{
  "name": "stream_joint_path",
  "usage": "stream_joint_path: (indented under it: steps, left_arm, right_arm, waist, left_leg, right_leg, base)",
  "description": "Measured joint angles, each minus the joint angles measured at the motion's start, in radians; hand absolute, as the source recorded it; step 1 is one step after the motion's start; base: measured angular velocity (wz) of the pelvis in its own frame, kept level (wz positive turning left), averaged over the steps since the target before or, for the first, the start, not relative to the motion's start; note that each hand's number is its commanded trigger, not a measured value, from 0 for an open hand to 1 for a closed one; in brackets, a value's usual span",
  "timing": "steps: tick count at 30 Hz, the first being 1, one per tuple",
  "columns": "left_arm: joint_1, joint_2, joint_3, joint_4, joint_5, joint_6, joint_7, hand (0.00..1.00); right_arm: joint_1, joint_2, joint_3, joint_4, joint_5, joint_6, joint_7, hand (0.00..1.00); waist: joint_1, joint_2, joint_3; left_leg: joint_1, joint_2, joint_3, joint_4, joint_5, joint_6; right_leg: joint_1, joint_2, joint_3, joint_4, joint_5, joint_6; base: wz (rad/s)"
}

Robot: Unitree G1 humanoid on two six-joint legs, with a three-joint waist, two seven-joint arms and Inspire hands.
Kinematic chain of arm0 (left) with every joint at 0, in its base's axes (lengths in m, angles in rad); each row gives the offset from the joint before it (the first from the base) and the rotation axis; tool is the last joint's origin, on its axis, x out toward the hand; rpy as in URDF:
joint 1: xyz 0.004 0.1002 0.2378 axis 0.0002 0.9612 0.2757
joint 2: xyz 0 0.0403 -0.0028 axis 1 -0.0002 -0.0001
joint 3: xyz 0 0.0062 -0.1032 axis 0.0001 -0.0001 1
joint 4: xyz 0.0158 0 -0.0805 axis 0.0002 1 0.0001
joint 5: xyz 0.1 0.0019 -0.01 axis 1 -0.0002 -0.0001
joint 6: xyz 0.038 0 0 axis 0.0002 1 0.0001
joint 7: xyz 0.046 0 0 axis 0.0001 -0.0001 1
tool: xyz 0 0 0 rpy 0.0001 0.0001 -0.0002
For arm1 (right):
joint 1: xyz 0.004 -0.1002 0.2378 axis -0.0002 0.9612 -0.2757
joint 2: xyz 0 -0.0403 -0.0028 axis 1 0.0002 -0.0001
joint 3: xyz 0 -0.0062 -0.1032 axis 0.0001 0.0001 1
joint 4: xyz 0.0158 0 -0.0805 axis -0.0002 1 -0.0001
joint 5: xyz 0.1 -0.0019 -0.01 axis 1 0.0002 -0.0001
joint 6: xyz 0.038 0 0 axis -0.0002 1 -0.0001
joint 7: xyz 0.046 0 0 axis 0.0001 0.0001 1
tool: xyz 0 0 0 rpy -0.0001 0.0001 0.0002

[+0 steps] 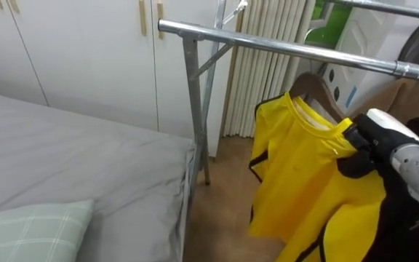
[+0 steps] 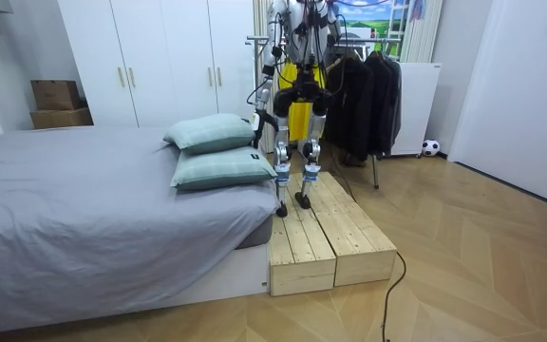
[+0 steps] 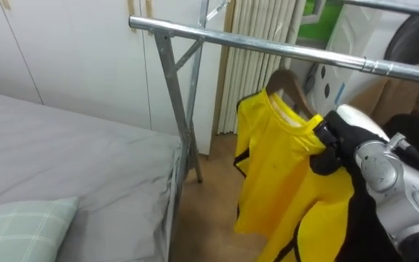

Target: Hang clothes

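A yellow shirt [image 1: 304, 175] with dark trim hangs on a wooden hanger [image 1: 313, 86], held up just below the metal rail [image 1: 289, 47] of the clothes rack. The hanger's top sits under the rail, apart from it. My right hand [image 1: 369, 135] comes in from the right and is closed on the shirt's shoulder over the hanger. My left hand [image 2: 256, 121] hangs low at my side, on the room view's left. In that view I stand on a wooden platform [image 2: 321, 228] between bed and rack, facing the rack.
The grey bed [image 1: 64, 160] with a pale checked pillow [image 1: 28, 229] lies close on my left. The rack's upright post [image 1: 191, 109] stands by the bed corner. White wardrobe doors [image 1: 86, 51] are behind. Dark clothes [image 2: 359, 95] hang further along the rail.
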Motion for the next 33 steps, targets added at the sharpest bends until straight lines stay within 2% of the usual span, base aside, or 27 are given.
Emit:
stream_joint_path:
  steps: [9, 12, 17, 23, 26, 33]
  left_arm:
    - [0.000, 0.002, 0.000, -0.007, 0.001, 0.010, -0.016, 0.00]
    - [0.000, 0.004, -0.001, -0.006, 0.001, 0.010, -0.021, 0.00]
    - [-0.008, 0.010, -0.028, -0.004, 0.000, 0.009, -0.022, 0.00]
    - [-0.007, 0.010, -0.027, -0.003, 0.000, 0.009, -0.026, 0.00]
    - [-0.007, 0.010, -0.027, -0.002, 0.000, 0.009, -0.026, 0.00]
    - [-0.008, 0.008, -0.029, -0.002, 0.000, 0.009, -0.026, 0.00]
  right_arm:
    - [0.014, 0.003, 0.034, 0.061, -0.090, 0.001, 0.052, 1.00]
    - [0.022, 0.012, 0.043, 0.067, -0.148, 0.001, 0.067, 1.00]
    - [0.047, 0.022, 0.115, 0.096, -0.209, -0.003, 0.078, 1.00]
    - [0.065, 0.046, 0.115, 0.064, -0.313, -0.006, 0.074, 1.00]
    - [0.065, 0.049, 0.114, -0.018, -0.363, -0.008, 0.030, 1.00]
    - [0.068, 0.053, 0.110, -0.164, -0.454, -0.029, -0.115, 1.00]
  waist:
    - [-0.002, 0.000, -0.0003]
    - [-0.001, 0.000, -0.0002]
    - [0.004, -0.003, 0.0020]
    - [0.009, -0.007, 0.0021]
    - [0.012, -0.008, 0.0016]
    - [-0.002, -0.007, 0.0015]
  left_leg:
    - [-0.003, 0.000, -0.002, 0.000, 0.000, 0.000]
    - [0.003, 0.000, -0.002, -0.001, 0.000, 0.000]
    - [0.008, 0.000, 0.000, -0.008, 0.001, -0.001]
    - [0.002, -0.001, -0.001, -0.011, 0.001, -0.002]
    - [0.000, 0.000, 0.000, -0.010, 0.001, -0.002]
    - [-0.020, 0.000, 0.002, -0.008, 0.001, -0.002]
  right_leg:
    - [0.003, 0.000, 0.001, 0.006, 0.001, -0.001]
    - [0.011, 0.000, 0.001, 0.002, 0.001, -0.001]
    - [0.011, 0.000, 0.000, 0.000, -0.001, 0.001]
    - [-0.001, 0.002, 0.018, 0.004, 0.001, 0.003]
    - [-0.007, 0.007, 0.034, 0.005, 0.008, 0.002]
    - [-0.031, 0.008, 0.036, 0.016, 0.008, 0.002]
  base:
    - [0.00]
    - [0.00]
    - [0.02]
    - [-0.07]
    - [-0.19]
    - [-0.02]
